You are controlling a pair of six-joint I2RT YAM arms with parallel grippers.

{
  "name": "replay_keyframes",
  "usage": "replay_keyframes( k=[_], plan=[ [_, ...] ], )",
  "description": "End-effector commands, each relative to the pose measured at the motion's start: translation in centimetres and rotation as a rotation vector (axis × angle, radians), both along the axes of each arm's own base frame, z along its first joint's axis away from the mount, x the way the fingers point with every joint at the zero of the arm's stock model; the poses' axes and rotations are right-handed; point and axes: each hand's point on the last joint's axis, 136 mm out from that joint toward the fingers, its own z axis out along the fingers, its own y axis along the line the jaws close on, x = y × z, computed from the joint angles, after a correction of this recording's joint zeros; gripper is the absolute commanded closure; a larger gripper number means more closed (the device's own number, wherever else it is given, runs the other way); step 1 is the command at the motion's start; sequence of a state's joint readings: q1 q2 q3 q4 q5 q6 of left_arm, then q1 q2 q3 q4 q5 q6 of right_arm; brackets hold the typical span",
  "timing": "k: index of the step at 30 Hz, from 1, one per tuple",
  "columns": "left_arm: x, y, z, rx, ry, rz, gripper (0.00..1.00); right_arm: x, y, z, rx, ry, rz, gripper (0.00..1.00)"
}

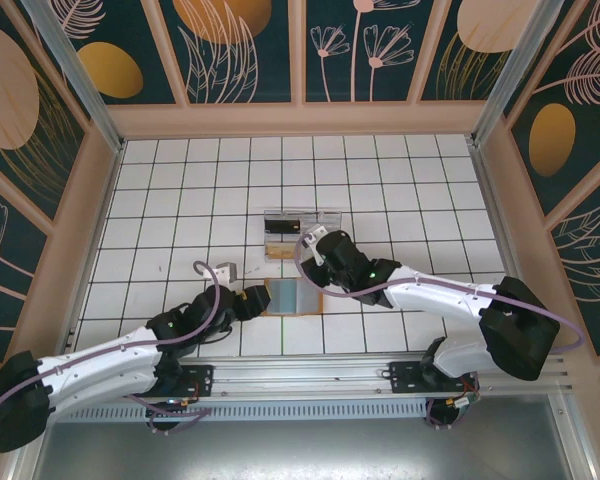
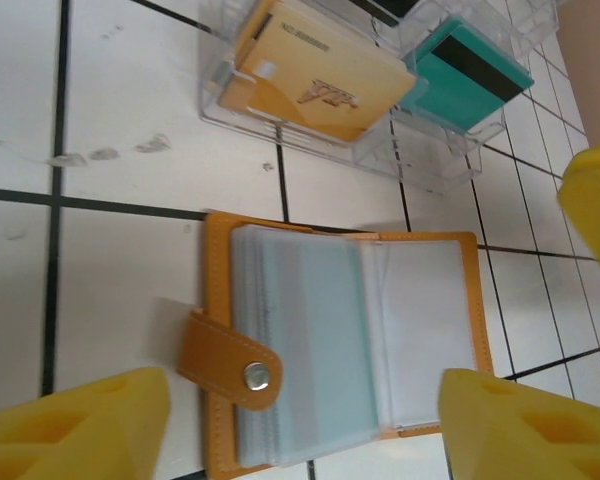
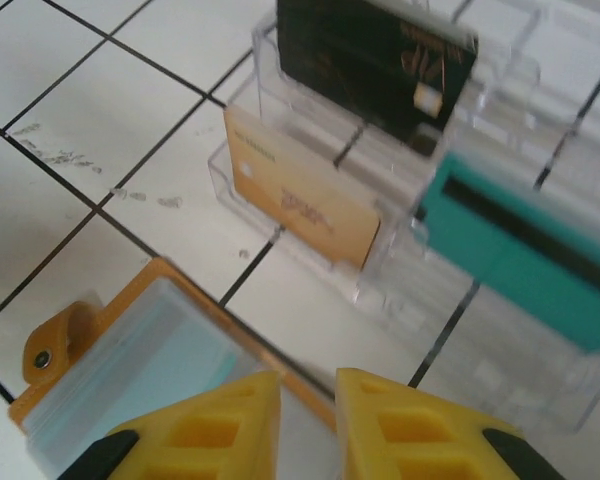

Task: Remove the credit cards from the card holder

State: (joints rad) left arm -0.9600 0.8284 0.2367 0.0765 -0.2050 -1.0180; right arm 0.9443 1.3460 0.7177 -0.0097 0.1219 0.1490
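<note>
Clear tray (image 2: pixel 435 165) of cards (image 2: pixel 320 85) near open card holder (image 2: pixel 330 330); left fingers (image 2: pixel 70 420) spread, right fingers (image 3: pixel 220 420) nearly together.

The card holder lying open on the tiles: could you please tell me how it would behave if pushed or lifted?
The card holder probably flops: its clear sleeves fan loosely from a soft cover. Flat on the glossy tiles, it likely slides rather than tips. Its snap strap may dangle when lifted.
</note>
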Motion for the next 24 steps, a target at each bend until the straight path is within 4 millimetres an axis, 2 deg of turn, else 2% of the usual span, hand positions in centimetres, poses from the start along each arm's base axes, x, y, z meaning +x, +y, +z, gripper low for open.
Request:
replay_keyframes(
  k=[1, 7, 15, 24],
  plan=[
    [0.4, -2.1, 1.7, -0.046, -0.017, -0.055, 0.39, -1.4, 0.3, -1.0, 0.108, 0.129, -0.077, 0.80],
    [0.5, -3.3, 0.7, -0.035, 0.027, -0.082, 0.47, -2.8, -0.2, -3.8, 0.080, 0.184, -0.100, 0.81],
    [0.6, -4.0, -0.5, -0.011, 0.055, -0.098, 0.50, -3.6, -1.5, -6.3, 0.015, 0.228, -0.123, 0.83],
    [0.5, -4.6, -2.2, 0.036, 0.097, -0.124, 0.53, -3.9, -2.0, -9.8, -0.054, 0.270, -0.127, 0.83]
  ],
)
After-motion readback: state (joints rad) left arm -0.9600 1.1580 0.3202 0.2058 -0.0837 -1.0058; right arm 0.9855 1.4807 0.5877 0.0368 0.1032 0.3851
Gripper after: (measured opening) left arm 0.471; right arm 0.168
